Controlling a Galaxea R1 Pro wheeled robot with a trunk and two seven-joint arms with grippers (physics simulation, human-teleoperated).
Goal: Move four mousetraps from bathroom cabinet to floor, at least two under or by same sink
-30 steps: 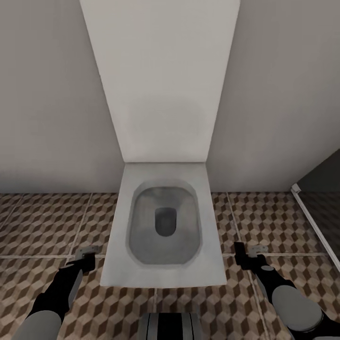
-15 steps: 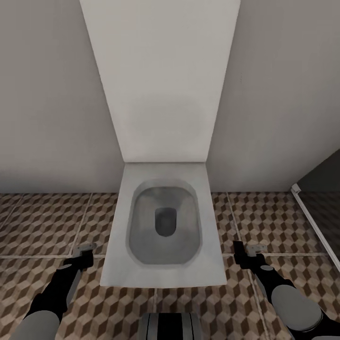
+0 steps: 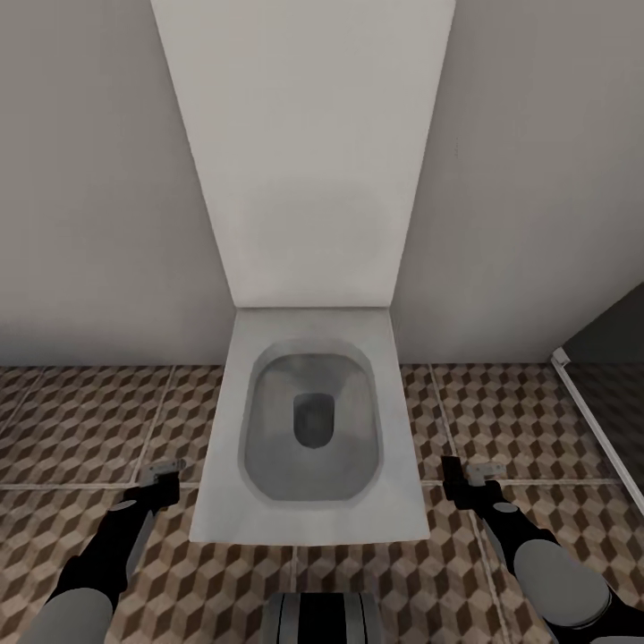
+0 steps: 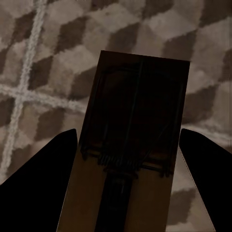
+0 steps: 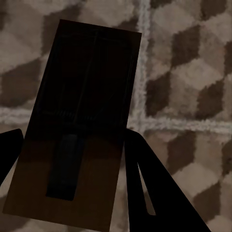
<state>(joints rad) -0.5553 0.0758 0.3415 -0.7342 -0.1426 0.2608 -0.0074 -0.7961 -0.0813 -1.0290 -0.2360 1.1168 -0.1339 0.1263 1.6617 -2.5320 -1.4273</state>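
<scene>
Mousetraps held one per arm: left gripper (image 3: 164, 476) pinches a mousetrap (image 4: 133, 159) between its jaws, right gripper (image 3: 472, 478) pinches another mousetrap (image 5: 79, 130). Both hang above the cube-patterned bathroom floor (image 3: 80, 429), either side of an open white toilet (image 3: 309, 429). Wall behind is grey.

We see the bathroom floor (image 3: 89, 429): square tiles, brown-beige-white cube pattern, pale grout lines. It runs back to the grey wall at its far edge. A white toilet (image 3: 309, 420) stands directly on it at the middle of that far edge, lid up against the wall. At the floor's right edge a pale strip borders the dark shower floor (image 3: 617, 394). Same cube tiles and grout show in both wrist views (image 4: 53, 43) (image 5: 193, 72).
</scene>
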